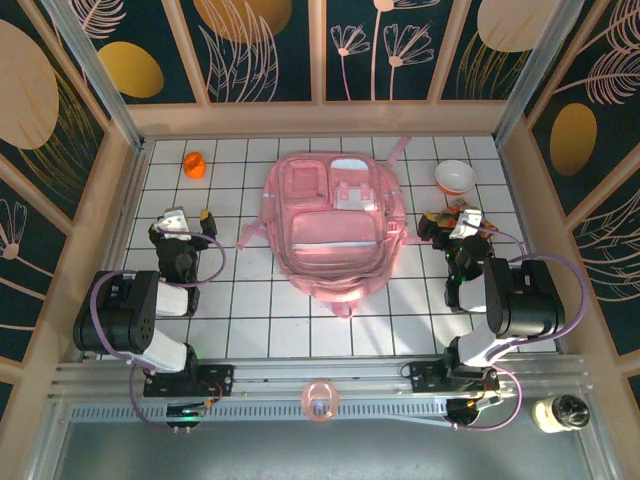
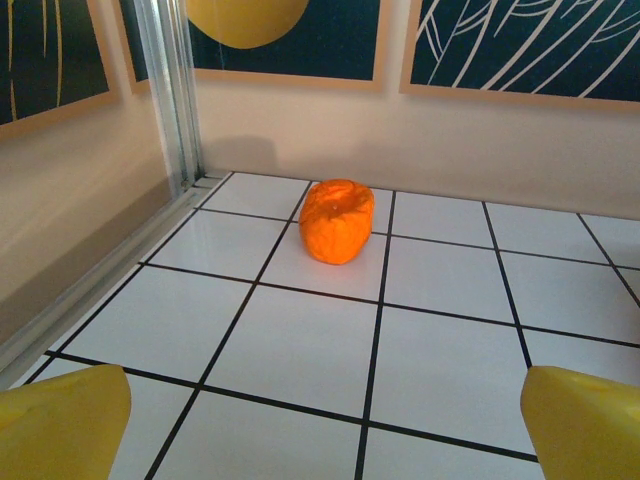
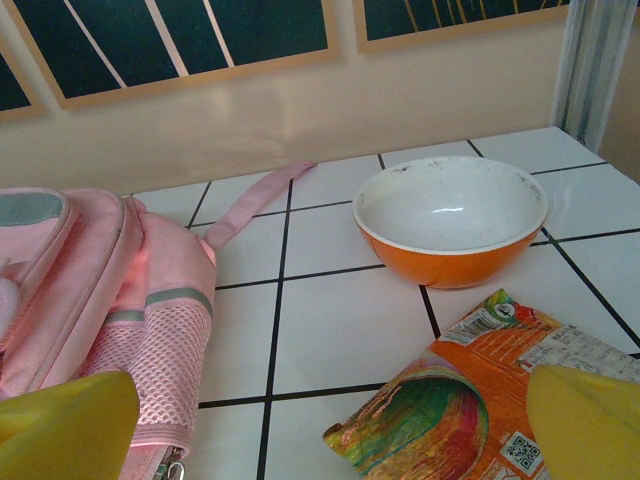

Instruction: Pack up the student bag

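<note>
Hemmed in by pale wooden walls along the left, far and right edges of the white tiled worktop [image 1: 250,320], with a metal rail across the near edge. Plenty of bare tile in front of both arm bases and across the near half.

At the middle of the worktop, lying flat: the student bag [image 1: 335,225], pale pink, front pockets facing up, 1 pink strap [image 3: 255,200] trailing toward the far wall. Bare tiles on both flanks of it.

To the left of the bag and apart from it, the left fingers [image 2: 60,420]: spread wide, grasping nothing, aimed at the far left corner. To the right of the bag, the right fingers [image 3: 585,420]: also released and empty, with the bag's mesh side pocket just beside 1 yellow pad in the right wrist view; cannot tell whether touching.

Beyond the right fingers, near the far right corner: an orange bowl [image 3: 450,225] with a white inside, upright and empty. Just beside it, nearer the fingers, a colourful snack packet [image 3: 440,400] lying flat, partly behind the other pad.

Ahead of the left fingers, near the left wall's metal post and well apart from the bag: a small orange pepper-shaped thing [image 2: 337,220].
</note>
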